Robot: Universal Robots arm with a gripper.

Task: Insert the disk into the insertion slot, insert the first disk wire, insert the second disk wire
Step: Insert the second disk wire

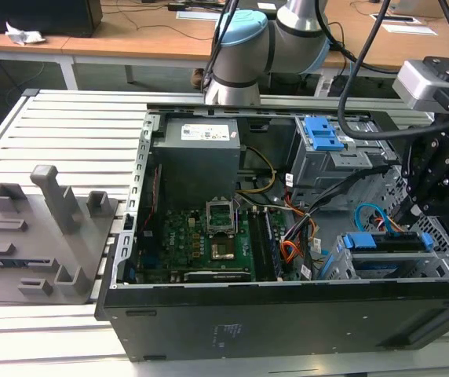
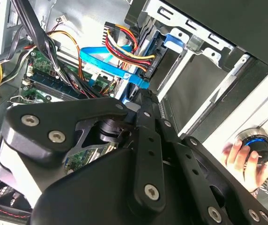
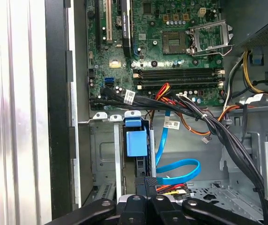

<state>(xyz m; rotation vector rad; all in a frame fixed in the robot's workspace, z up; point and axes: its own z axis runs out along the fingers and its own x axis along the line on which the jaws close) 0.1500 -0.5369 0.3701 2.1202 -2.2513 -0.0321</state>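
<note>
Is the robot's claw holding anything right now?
I can't tell. The gripper sits at the multicoloured wire plug by the blue cable, its tips hidden there.

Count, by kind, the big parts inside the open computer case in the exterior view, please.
Power supply: 1
Motherboard: 1
Drive cages: 2 (tall cage with a blue latch, and perforated cage)
Total: 4

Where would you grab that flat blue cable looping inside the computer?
Probably near its end rather than mid-loop, pinching the blue cable across its two flat faces, coming in through the open side of the case. It's a thin ribbon, so the loose loop would likely bend away.
</note>
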